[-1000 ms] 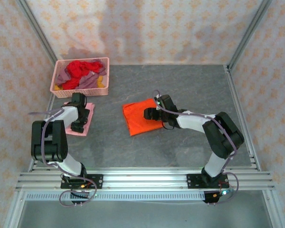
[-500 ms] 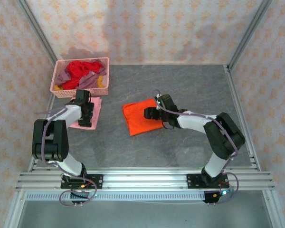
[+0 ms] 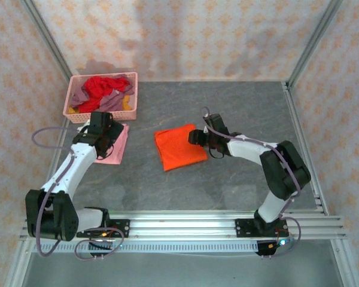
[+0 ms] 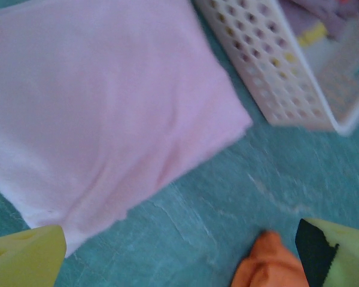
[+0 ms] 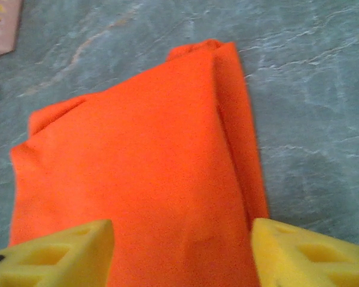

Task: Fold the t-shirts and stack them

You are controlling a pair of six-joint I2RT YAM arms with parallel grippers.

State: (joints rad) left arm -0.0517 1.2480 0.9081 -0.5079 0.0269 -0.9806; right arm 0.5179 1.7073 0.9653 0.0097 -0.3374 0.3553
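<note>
A bright orange t-shirt (image 3: 178, 149) lies folded in the middle of the table. My right gripper (image 3: 195, 137) hovers at its right edge, and in the right wrist view its yellow fingers (image 5: 54, 254) stand open astride the orange t-shirt (image 5: 137, 173), gripping nothing. A light pink t-shirt (image 3: 116, 149) lies folded on the left, in front of the basket. My left gripper (image 3: 109, 135) hangs over it. In the left wrist view that gripper (image 4: 179, 263) is wide open over bare table beside the pink t-shirt (image 4: 96, 107). A corner of the orange t-shirt (image 4: 268, 266) shows there too.
A pink lattice basket (image 3: 100, 113) at the back left holds red, mauve and yellow t-shirts (image 3: 102, 88). Its wall (image 4: 269, 78) stands close to the pink shirt's corner. Metal frame rails (image 3: 302, 143) edge the grey table, with papered walls behind.
My left arm has swung its elbow outward and its gripper has lifted off the pink shirt, opening wider. My right gripper has drawn back to the orange shirt's right edge and narrowed a little.
</note>
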